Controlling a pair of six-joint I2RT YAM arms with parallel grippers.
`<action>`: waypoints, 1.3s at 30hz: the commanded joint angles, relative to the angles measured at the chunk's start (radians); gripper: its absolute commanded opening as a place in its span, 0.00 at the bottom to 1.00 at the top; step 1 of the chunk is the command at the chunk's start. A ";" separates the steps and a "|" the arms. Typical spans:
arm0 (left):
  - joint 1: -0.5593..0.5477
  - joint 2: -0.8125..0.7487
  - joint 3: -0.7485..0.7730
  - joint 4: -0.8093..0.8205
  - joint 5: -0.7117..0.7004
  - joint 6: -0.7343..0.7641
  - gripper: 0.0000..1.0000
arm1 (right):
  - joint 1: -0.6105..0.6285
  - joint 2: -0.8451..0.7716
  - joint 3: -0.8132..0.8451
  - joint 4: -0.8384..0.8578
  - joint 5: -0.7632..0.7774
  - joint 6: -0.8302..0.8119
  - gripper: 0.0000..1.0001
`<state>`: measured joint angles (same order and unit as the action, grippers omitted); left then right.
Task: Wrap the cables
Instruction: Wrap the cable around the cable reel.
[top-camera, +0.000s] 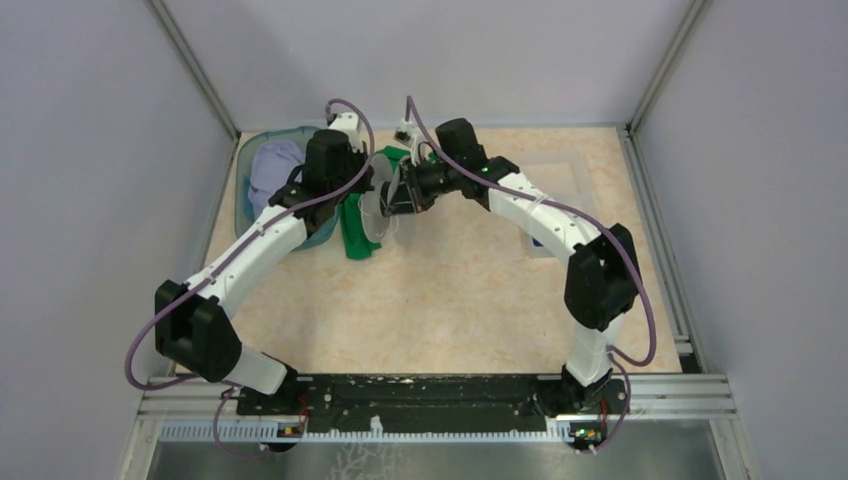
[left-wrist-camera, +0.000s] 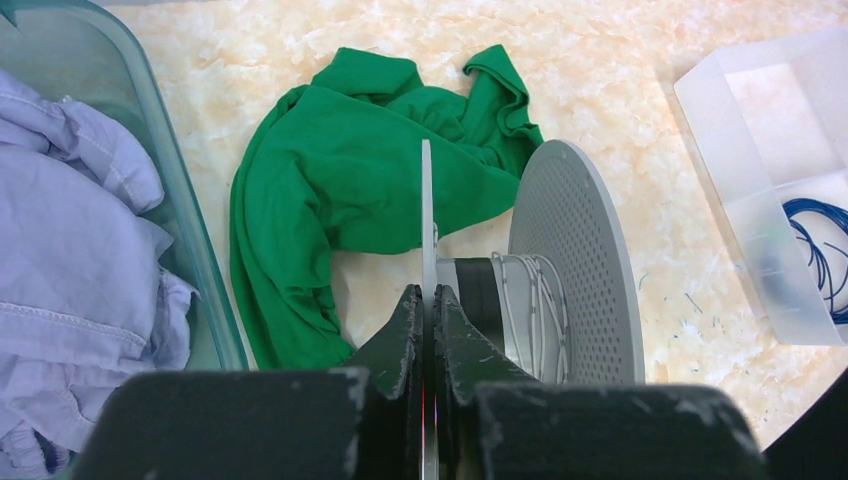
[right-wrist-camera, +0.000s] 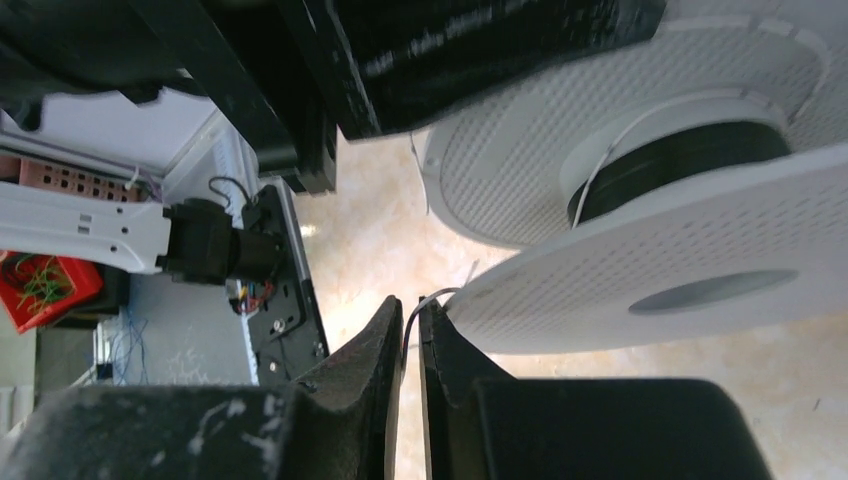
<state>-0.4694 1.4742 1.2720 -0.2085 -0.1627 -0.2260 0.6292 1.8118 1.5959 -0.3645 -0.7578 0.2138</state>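
Whitish cable (right-wrist-camera: 436, 293), hair-thin, runs through the right gripper (right-wrist-camera: 410, 315), whose jaws stand slightly parted; the slit between them looks wider than the cable, which lies against one finger (right-wrist-camera: 385, 345). From the fingertips the cable leads toward 2 o'clock to the pale-grey spool (right-wrist-camera: 650, 280), passes the rim of the near perforated flange and climbs to the dark hub (right-wrist-camera: 680, 160), which shows between the two flanges. The black body of the left arm (right-wrist-camera: 480, 50) fills the right wrist view at 12 o'clock. The left gripper (left-wrist-camera: 428, 300) is clenched on the spool's other flange, seen edge-on as a thin upright blade rising from between the closed fingers. At 3 o'clock of this gripper several turns of the whitish cable lie wound on the hub, with the perforated flange just beyond them, its lower edge well above the table (left-wrist-camera: 620, 60). A crumpled green cloth (left-wrist-camera: 360, 170) lies on the table at 11 o'clock of the left gripper, reaching behind the held flange. At 9 o'clock a teal bin (left-wrist-camera: 170, 200) holds pale lavender garments (left-wrist-camera: 70, 230). At 2 o'clock, well apart from the spool, a clear plastic tray (left-wrist-camera: 790, 120) contains the dark blue cable (left-wrist-camera: 815, 250), coiled in loose loops in its nearer compartment and cut off by the frame's edge.
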 joint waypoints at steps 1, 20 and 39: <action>-0.015 -0.020 -0.009 0.059 -0.001 0.030 0.00 | -0.024 -0.002 0.090 0.050 -0.013 0.013 0.11; -0.032 -0.028 -0.010 0.065 0.033 0.087 0.00 | -0.105 0.025 0.200 -0.016 0.017 -0.019 0.01; -0.068 -0.020 -0.025 0.113 0.232 0.324 0.00 | -0.140 0.050 0.284 -0.106 -0.024 -0.230 0.00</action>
<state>-0.5125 1.4742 1.2518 -0.1368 -0.0334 0.0250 0.5121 1.8606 1.8099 -0.5289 -0.7628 0.0528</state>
